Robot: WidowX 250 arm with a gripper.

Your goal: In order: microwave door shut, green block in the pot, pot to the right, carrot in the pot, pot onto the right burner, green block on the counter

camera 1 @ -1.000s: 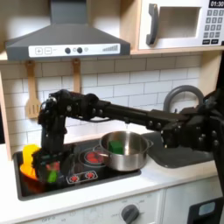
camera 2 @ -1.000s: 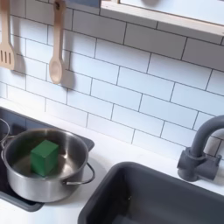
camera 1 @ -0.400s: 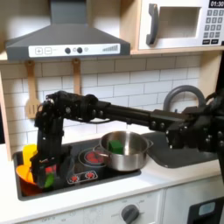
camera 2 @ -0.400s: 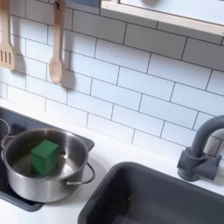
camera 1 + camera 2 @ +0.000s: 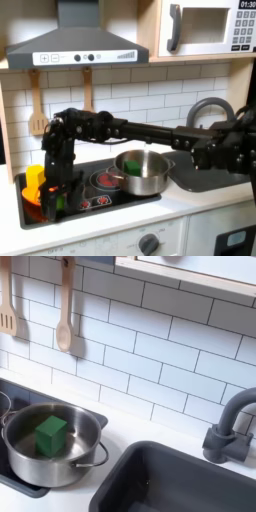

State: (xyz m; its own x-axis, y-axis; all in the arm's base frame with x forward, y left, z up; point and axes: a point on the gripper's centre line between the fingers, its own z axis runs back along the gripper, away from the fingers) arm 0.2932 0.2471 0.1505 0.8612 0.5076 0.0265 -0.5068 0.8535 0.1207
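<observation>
The microwave door [image 5: 200, 28] is shut at the top right of the first exterior view. The steel pot [image 5: 141, 172] [image 5: 50, 448] stands on the black cooktop [image 5: 100, 198] with the green block [image 5: 131, 163] [image 5: 51, 434] inside it. At the cooktop's left end in the first exterior view lies the orange carrot [image 5: 31, 196], partly hidden by my gripper [image 5: 55, 194], which points down right beside it. The black fingers blur into the cooktop, so I cannot see how they stand. The white counter [image 5: 120, 226] [image 5: 135, 424] runs along the front.
A yellow block [image 5: 35, 177] sits just behind the carrot. The dark sink [image 5: 205, 180] [image 5: 180, 481] and grey faucet [image 5: 205, 108] [image 5: 230, 426] are right of the pot. A wooden spoon [image 5: 63, 306] and spatula [image 5: 8, 301] hang on the tiled wall.
The arm's elbow has shifted a little and the gripper has turned slightly beside the carrot. The pot and the green block have not moved.
</observation>
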